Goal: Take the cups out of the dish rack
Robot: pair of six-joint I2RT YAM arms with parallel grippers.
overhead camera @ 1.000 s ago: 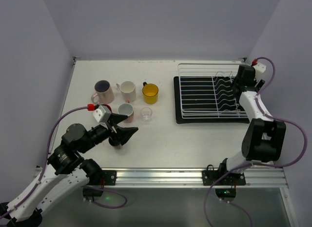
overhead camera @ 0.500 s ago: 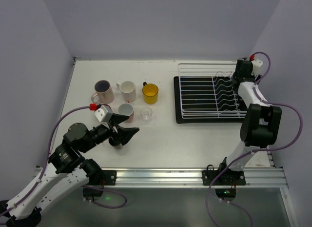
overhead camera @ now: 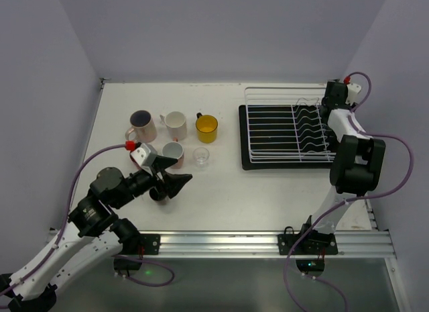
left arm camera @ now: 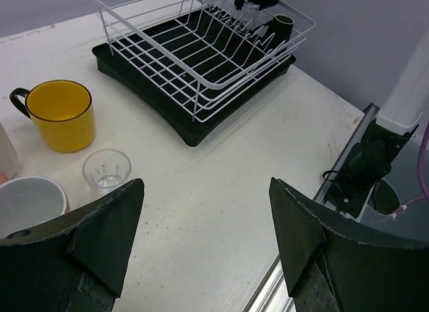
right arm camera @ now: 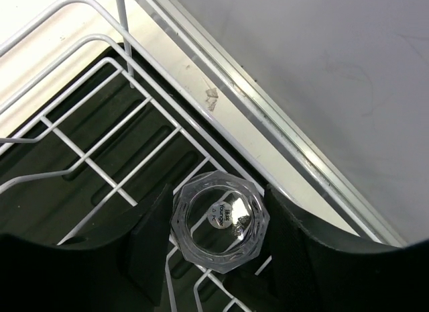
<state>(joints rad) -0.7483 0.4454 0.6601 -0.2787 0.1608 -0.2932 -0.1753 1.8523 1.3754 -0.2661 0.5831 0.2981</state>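
The white wire dish rack [overhead camera: 268, 134] stands on its black tray at the right. My right gripper [overhead camera: 329, 109] reaches into its far right corner. In the right wrist view it [right arm camera: 218, 221] is shut on an upside-down clear glass [right arm camera: 219, 191] that rests on the rack wires [right arm camera: 100, 144]. A dark brown cup [left arm camera: 283, 23] stands in the rack beside that gripper. My left gripper [overhead camera: 177, 172] is open and empty, well above the table; its jaws [left arm camera: 206, 181] frame bare tabletop. On the table stand a pinkish cup [overhead camera: 142, 126], a white cup [overhead camera: 175, 124], a yellow cup [overhead camera: 206, 127], another white cup [overhead camera: 173, 151] and a small clear glass [overhead camera: 201, 156].
A dark shape [overhead camera: 161, 194] lies partly hidden under the left gripper; I cannot tell what it is. The metal rail [overhead camera: 268, 241] runs along the near table edge. Walls close the back and both sides. The right wall is close behind the rack corner [right arm camera: 322, 70].
The right arm has swung further toward the rack's far right corner and settled there. The left arm has barely moved.
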